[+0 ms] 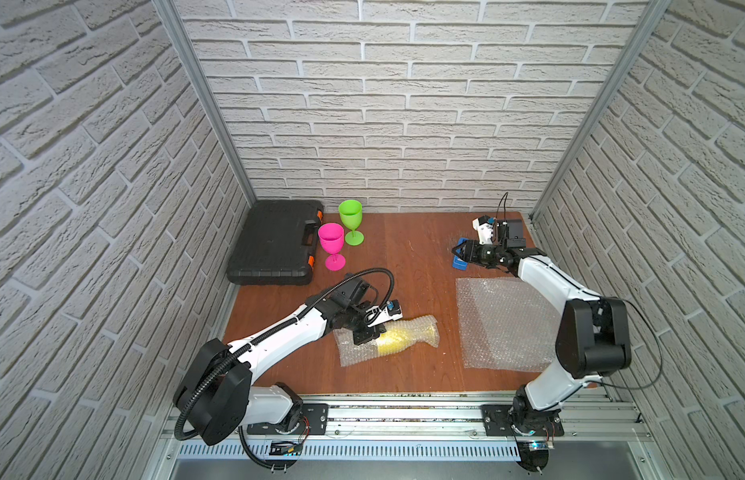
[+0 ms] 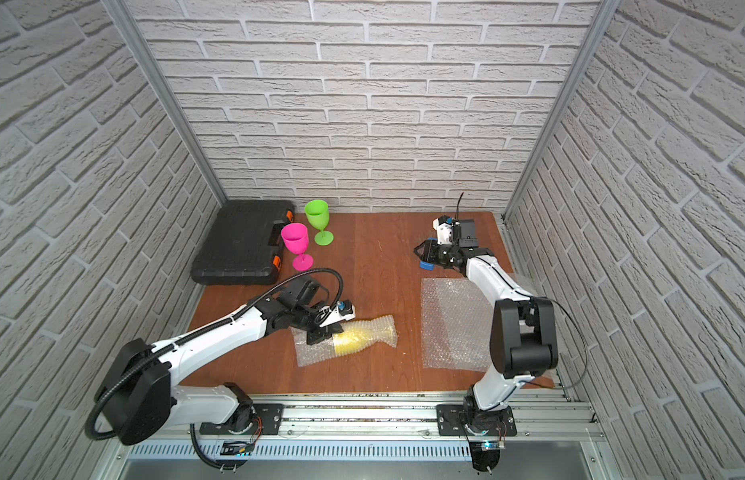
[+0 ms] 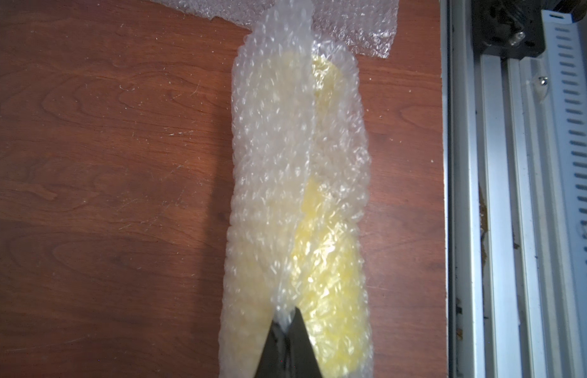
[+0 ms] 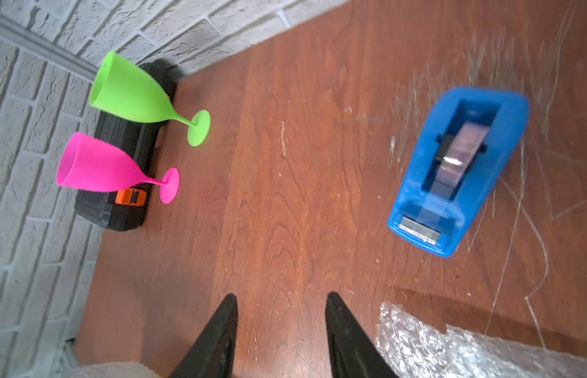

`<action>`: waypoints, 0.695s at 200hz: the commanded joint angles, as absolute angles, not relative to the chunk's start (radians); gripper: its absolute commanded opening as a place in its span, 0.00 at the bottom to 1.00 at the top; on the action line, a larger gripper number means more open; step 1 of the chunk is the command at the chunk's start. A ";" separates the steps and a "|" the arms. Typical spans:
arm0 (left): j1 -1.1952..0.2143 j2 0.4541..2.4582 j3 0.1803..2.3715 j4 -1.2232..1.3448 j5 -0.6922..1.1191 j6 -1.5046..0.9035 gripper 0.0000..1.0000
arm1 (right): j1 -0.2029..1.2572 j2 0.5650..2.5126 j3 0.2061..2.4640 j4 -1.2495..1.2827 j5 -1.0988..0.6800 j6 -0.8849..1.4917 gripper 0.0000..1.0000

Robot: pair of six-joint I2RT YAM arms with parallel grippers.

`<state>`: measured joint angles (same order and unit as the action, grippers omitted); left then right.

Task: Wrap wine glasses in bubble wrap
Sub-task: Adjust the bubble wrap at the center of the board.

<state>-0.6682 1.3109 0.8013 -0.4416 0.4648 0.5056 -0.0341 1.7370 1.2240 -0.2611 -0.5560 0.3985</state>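
Observation:
A yellow wine glass (image 1: 393,341) (image 3: 323,261) lies on its side near the table's middle, rolled inside a sheet of bubble wrap (image 1: 420,328) (image 2: 383,328) (image 3: 269,147). My left gripper (image 1: 364,334) (image 2: 321,334) (image 3: 287,315) is shut on a pinched fold of that wrap over the glass's bowl. The pink wine glass (image 1: 331,241) (image 4: 99,167) and the green wine glass (image 1: 350,214) (image 4: 128,95) stand upright and bare at the back left. My right gripper (image 1: 458,250) (image 2: 420,249) (image 4: 282,296) hovers open and empty over the back right, beside the tape dispenser.
A flat stack of bubble wrap sheets (image 1: 504,324) (image 2: 454,324) (image 4: 449,353) lies at the right under my right arm. A blue tape dispenser (image 1: 460,262) (image 4: 456,170) sits behind it. A black tool case (image 1: 275,245) (image 4: 128,140) fills the back left corner. Brick walls close three sides.

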 commanded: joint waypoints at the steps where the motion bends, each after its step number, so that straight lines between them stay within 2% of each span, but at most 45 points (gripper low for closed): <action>1: -0.672 1.309 0.818 -0.451 0.469 0.525 0.00 | -0.082 1.792 1.274 -0.286 -0.637 0.499 0.48; 41: -0.673 1.311 0.822 -0.459 0.461 0.531 0.00 | -0.109 1.933 1.380 -0.388 -0.630 0.463 0.44; 59: -0.673 1.316 0.828 -0.464 0.455 0.532 0.00 | -0.109 1.947 1.391 -0.403 -0.626 0.461 0.35; 110: -0.672 1.309 0.823 -0.471 0.440 0.532 0.00 | -0.076 1.836 1.222 -0.416 -0.758 0.439 0.35; 139: -0.672 1.311 0.823 -0.473 0.438 0.528 0.00 | -0.042 1.805 1.159 -0.493 -0.727 0.393 0.37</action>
